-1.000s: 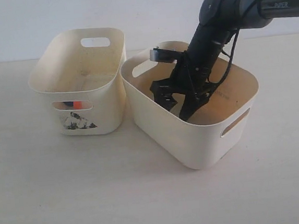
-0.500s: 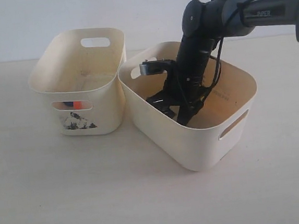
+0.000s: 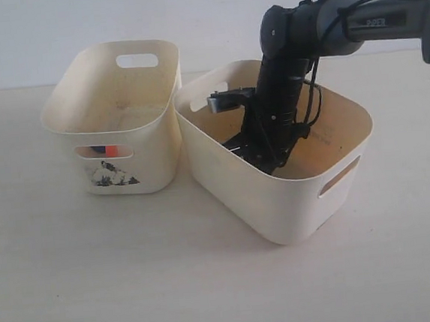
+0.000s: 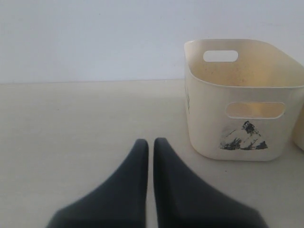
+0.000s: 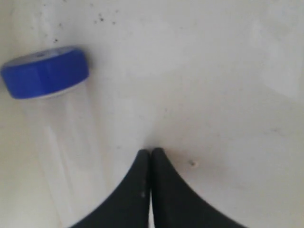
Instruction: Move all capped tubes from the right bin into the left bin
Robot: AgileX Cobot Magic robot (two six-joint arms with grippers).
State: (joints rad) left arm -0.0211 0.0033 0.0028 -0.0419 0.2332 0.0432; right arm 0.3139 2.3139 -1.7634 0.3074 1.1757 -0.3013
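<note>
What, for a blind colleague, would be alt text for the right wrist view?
A clear blue-capped tube lies on the right bin's pale floor beside the right gripper, whose black fingers are shut together on nothing.

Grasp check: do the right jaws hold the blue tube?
No, the right jaws are shut with nothing between them, and the blue tube lies beside them.

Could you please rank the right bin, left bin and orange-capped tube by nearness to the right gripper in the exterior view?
1. right bin: surrounds the right gripper.
2. left bin: adjacent, on the left.
3. orange-capped tube: inside the left bin, near its front wall.
</note>
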